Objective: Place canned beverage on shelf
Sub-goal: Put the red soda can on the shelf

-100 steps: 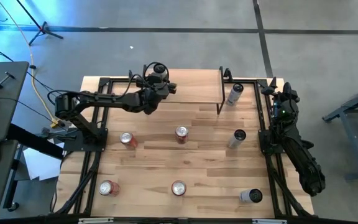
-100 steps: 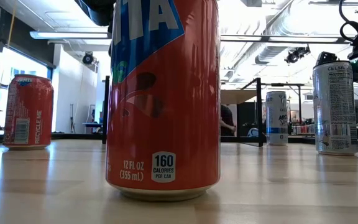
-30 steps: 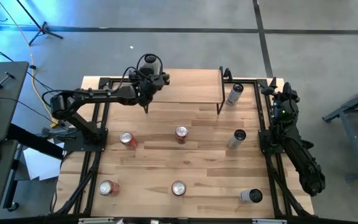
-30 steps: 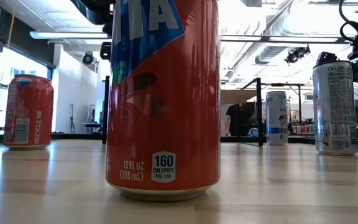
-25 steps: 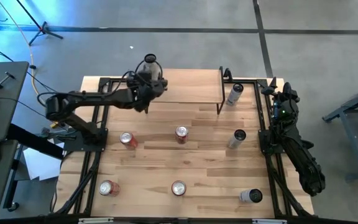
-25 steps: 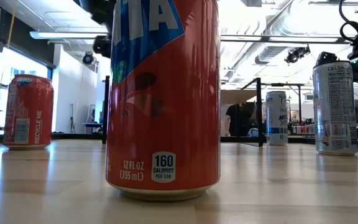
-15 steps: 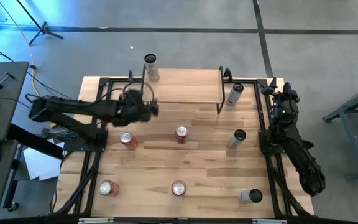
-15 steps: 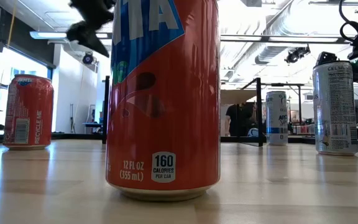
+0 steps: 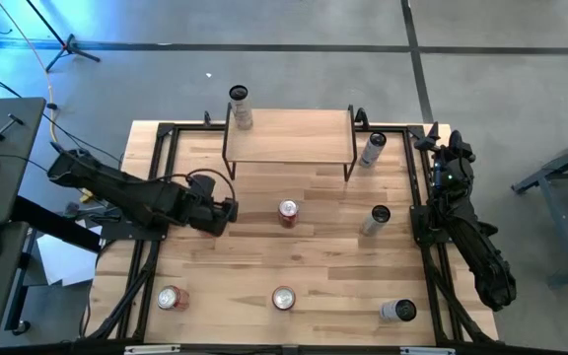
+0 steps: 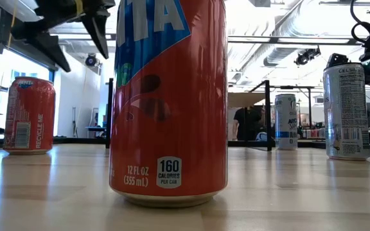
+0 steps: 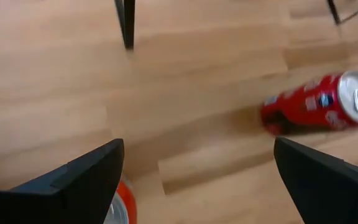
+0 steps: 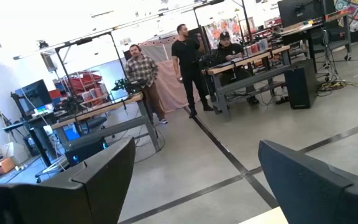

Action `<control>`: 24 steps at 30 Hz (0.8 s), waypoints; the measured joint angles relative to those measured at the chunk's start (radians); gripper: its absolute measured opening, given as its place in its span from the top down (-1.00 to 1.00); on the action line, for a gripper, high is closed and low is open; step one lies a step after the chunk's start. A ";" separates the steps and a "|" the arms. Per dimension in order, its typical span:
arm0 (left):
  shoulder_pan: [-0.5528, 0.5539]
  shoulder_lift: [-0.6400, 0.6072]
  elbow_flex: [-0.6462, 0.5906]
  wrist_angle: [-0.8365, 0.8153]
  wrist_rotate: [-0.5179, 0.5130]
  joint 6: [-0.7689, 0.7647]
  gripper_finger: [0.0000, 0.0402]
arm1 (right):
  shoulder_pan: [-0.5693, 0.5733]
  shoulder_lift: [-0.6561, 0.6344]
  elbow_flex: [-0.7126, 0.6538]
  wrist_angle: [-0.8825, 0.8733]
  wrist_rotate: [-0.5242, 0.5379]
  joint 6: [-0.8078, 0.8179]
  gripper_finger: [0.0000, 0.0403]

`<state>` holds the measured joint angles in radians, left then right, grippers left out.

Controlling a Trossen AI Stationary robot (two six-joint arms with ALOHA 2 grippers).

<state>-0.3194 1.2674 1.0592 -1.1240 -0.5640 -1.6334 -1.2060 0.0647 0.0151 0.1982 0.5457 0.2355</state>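
High view: one slim can [image 9: 239,106] stands on the shelf [image 9: 289,135], at its far left corner.
Left gripper [image 9: 221,215]: well above the table's left half, fingers spread wide, nothing between them.
Nearest can: a red can [image 11: 118,208] sits right at the left gripper, just under one finger in the left wrist view; upright or not, cannot tell.
Second red can [image 9: 288,211]: upright, a little to the gripper's right.
Nearer arm: left, by far.
Right gripper [image 12: 194,186]: parked at the right edge, part open, empty.
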 joint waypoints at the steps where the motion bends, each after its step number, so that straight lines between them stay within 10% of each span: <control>1: -0.008 0.001 0.000 0.000 0.013 -0.015 -0.92 | 0.000 0.000 0.000 0.000 0.000 0.000 -0.63; 24: -0.035 0.002 0.037 -0.227 0.226 -0.470 -0.92 | 0.000 0.000 0.000 0.000 0.000 0.000 -0.63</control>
<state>-0.3546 1.2694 1.0958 -1.3513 -0.3382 -2.1030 -1.2063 0.0648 0.0152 0.1982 0.5457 0.2356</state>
